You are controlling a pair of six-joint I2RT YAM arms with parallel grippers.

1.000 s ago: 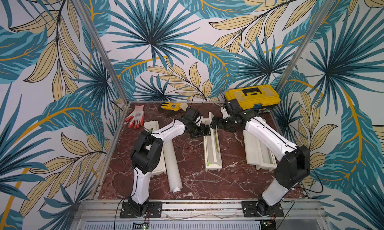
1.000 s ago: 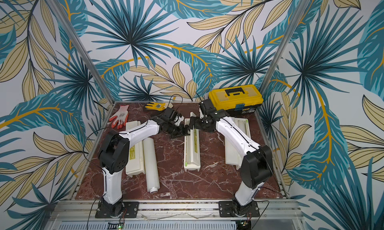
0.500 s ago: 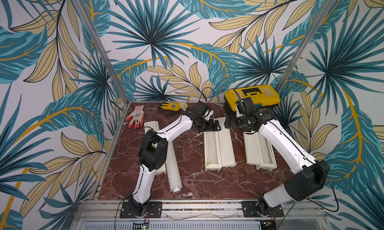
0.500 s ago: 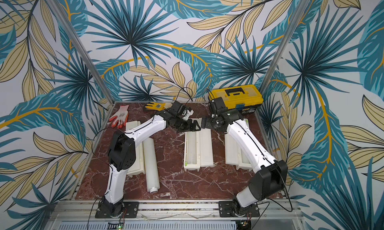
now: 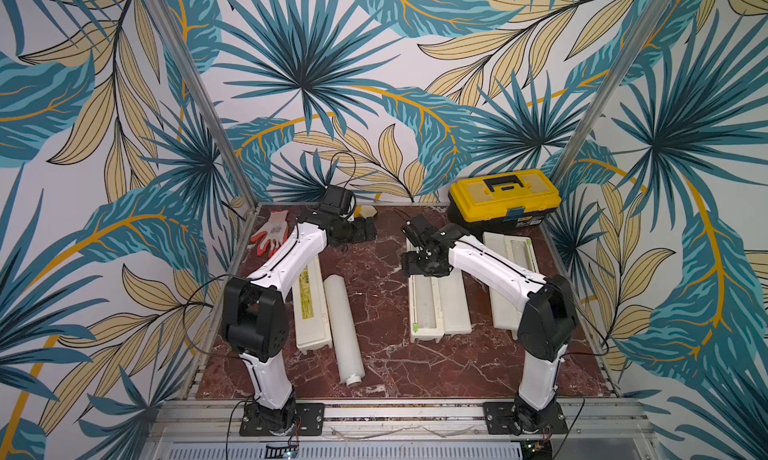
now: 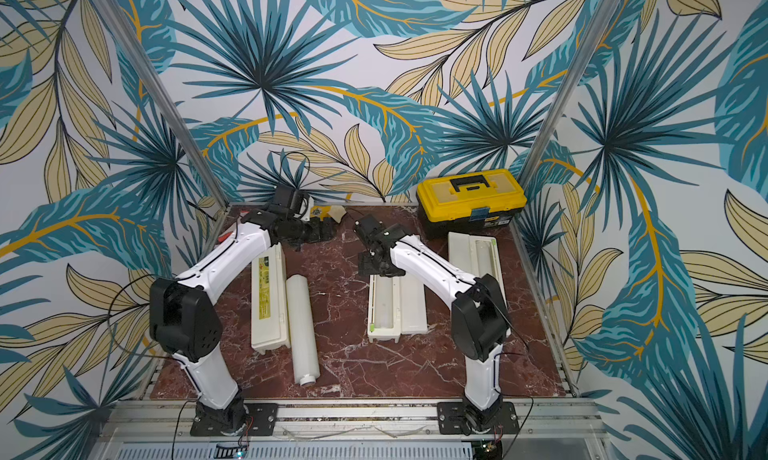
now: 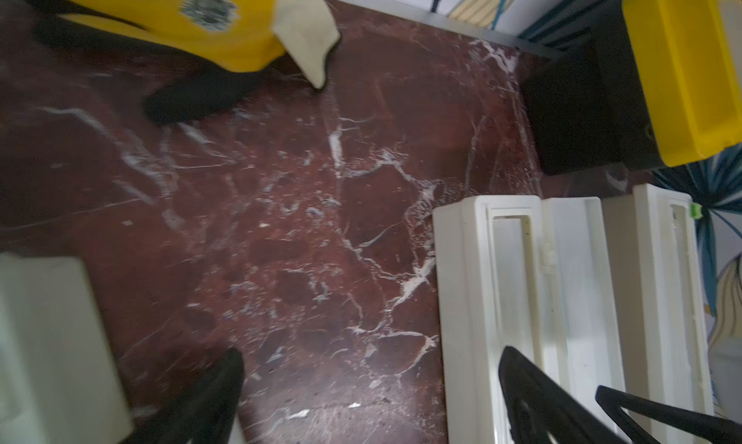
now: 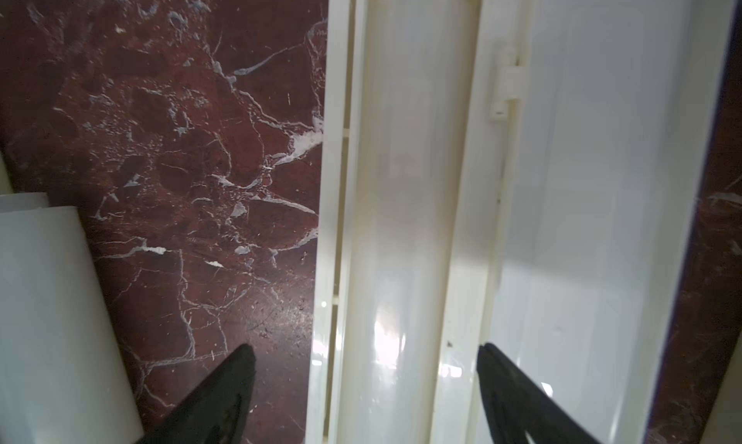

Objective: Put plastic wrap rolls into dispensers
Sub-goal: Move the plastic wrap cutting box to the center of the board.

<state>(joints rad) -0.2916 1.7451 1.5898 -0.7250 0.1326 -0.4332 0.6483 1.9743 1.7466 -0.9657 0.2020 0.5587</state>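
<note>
Both top views show three cream dispensers. The left dispenser (image 5: pixel 308 300) (image 6: pixel 269 300) is closed, and a loose plastic wrap roll (image 5: pixel 344 329) (image 6: pixel 303 325) (image 8: pixel 52 321) lies beside it. The middle dispenser (image 5: pixel 455 300) (image 7: pixel 461 301) lies open with a roll (image 8: pixel 409 181) in its tray. The right dispenser (image 5: pixel 500 279) is open too, with a roll (image 5: pixel 519 252) inside. My right gripper (image 5: pixel 426 270) (image 8: pixel 365 385) hovers open over the middle dispenser's far end, its fingers on either side of the tray. My left gripper (image 5: pixel 370 231) (image 7: pixel 369 402) is open over bare table at the back.
A yellow-and-black toolbox (image 5: pixel 503 202) (image 7: pixel 682 60) stands at the back right. An orange-and-white glove (image 5: pixel 270 233) lies at the back left. A yellow glove (image 7: pixel 180 16) lies by the back wall, close to my left gripper. The marble table (image 5: pixel 374 279) is walled on three sides.
The middle dispenser's lid has dropped flat open. My left gripper has drawn away from it toward the back left. My right gripper has come back over the dispenser's far end.
</note>
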